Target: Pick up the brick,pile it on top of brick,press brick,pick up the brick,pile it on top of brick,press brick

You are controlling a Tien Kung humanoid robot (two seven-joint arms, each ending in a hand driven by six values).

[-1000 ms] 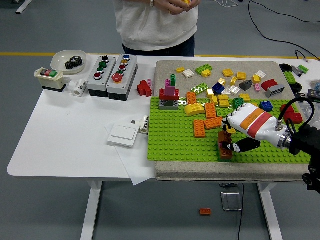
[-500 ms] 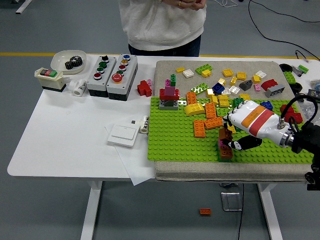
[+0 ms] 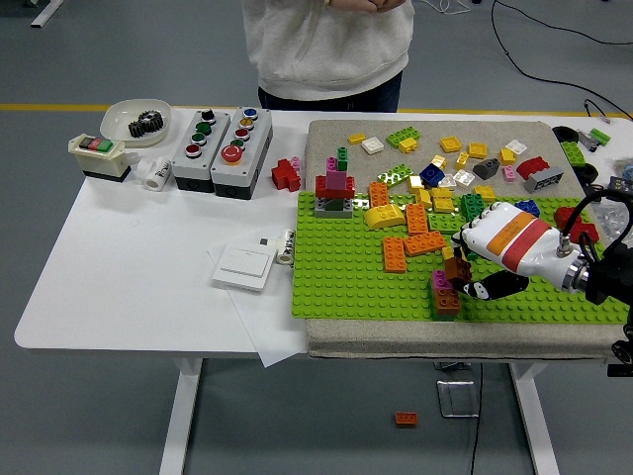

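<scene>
— From the head view, where is the brown brick [image 3: 456, 268]?

— In the right hand [image 3: 473, 275], pinched between curled fingers, raised just above a short stack [image 3: 444, 296] of a pink brick and an orange one side by side on a green one, near the front edge of the green baseplate [image 3: 346, 277].

— Does it touch the stack?

— Can't tell; it sits just up and right of it.

— The rest of the counter [image 3: 129, 257]?

— Loose bricks [image 3: 450, 163] behind the hand, button boxes far left. A person [image 3: 328, 45] stands at the far side, hands clasped.

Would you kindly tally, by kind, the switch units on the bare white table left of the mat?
Button boxes: 2
Rocker box: 1
Wall switch: 1
Total: 4
</scene>
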